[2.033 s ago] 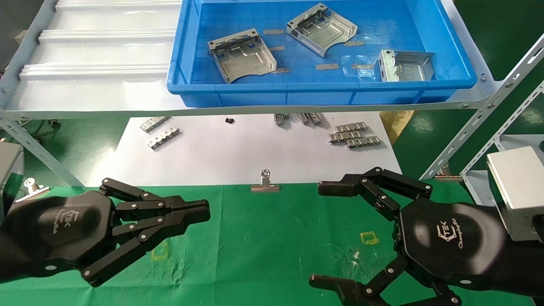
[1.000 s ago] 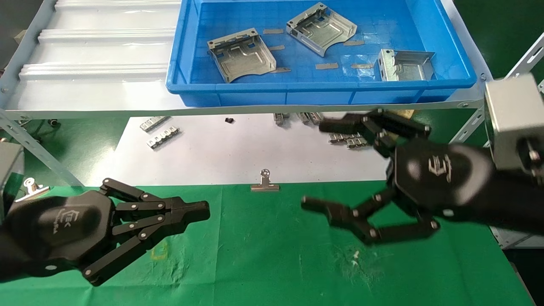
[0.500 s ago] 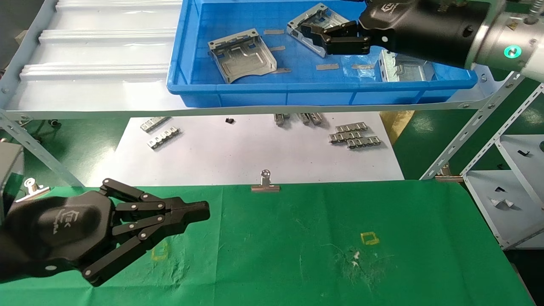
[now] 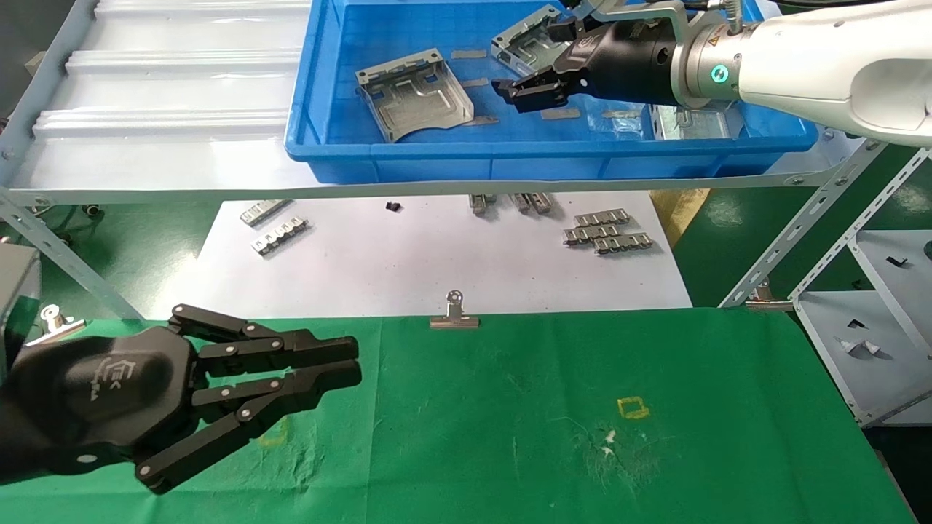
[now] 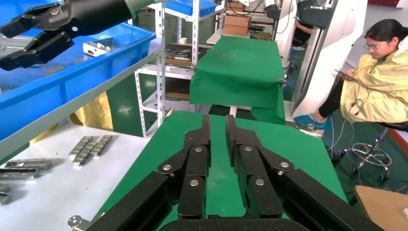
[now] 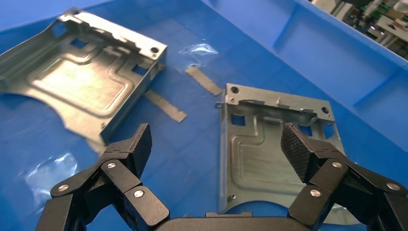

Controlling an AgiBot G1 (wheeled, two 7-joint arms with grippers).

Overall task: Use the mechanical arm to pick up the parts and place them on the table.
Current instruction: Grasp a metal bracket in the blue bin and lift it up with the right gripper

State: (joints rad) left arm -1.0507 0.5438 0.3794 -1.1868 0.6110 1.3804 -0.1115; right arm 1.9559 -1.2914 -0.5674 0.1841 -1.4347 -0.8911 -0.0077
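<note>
shiny stamped sheet-metal parts [image 6: 269,144] in a glossy blue plastic bin [image 4: 437,156]; wrinkled matt green cloth table [image 4: 510,407]

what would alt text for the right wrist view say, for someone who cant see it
The right gripper hangs open just above a silver stamped metal part lying flat in a blue bin, one ridged fingertip over it and the other off to its left. A second, similar part lies nearby, with short grey strips between them.
</note>
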